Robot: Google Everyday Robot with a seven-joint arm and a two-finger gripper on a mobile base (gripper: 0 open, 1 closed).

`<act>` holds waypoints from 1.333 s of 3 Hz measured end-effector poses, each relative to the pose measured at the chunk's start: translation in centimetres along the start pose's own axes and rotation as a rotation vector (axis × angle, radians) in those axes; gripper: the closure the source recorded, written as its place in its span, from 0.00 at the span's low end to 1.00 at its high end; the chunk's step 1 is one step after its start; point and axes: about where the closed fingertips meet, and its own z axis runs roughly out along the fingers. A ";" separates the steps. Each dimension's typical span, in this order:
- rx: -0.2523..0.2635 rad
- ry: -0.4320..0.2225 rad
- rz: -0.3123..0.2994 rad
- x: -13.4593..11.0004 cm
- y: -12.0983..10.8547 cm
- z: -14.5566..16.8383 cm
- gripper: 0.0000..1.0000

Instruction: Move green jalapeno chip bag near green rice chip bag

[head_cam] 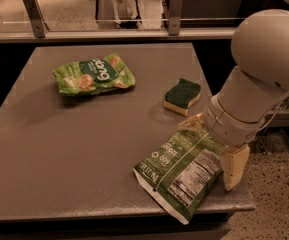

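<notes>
The green jalapeno chip bag [181, 171] lies flat on the grey table [84, 149] near the front right corner, back side up with its white nutrition panel showing. My gripper [213, 145] is low over the bag's right end, open. One pale finger [192, 123] is at the bag's far edge and the other [235, 167] at its right edge, over the table's side. The green rice chip bag [95, 74], marked "dang", lies at the back left, far from the gripper.
A green and yellow sponge [182, 96] lies between the two bags, just behind the gripper. My bulky white arm [264, 64] hangs over the table's right edge. A metal rail [134, 31] runs behind the table.
</notes>
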 end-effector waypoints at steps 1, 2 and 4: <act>0.001 0.001 0.000 0.0 0.0 0.0 0.42; 0.002 0.002 -0.001 -0.1 0.0 0.0 0.64; 0.002 0.002 -0.001 -0.1 0.0 -0.2 1.00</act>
